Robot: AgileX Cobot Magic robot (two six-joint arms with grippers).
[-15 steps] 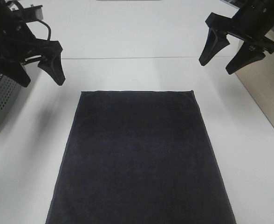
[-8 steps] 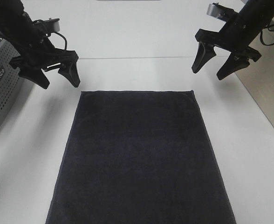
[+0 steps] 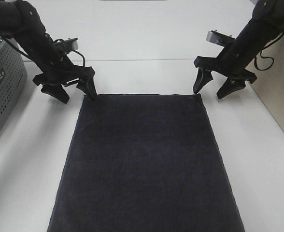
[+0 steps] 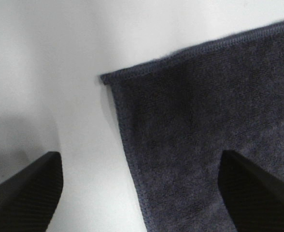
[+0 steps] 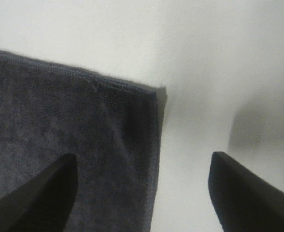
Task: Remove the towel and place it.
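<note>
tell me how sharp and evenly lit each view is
exterior high: sharp, table washed out white, towel dark with little texture; left wrist: towel hem in focus, soft shadow on the table; right wrist: softer overall, grey shadow beside the towel corner

A white tabletop (image 3: 142, 34) fills the view, with a thin seam (image 3: 147, 60) crossing its far part. A grey perforated basket (image 3: 4, 92) with white lettering stands at the tabletop's left edge. A beige panel (image 3: 277, 92) sits at its right edge.
</note>
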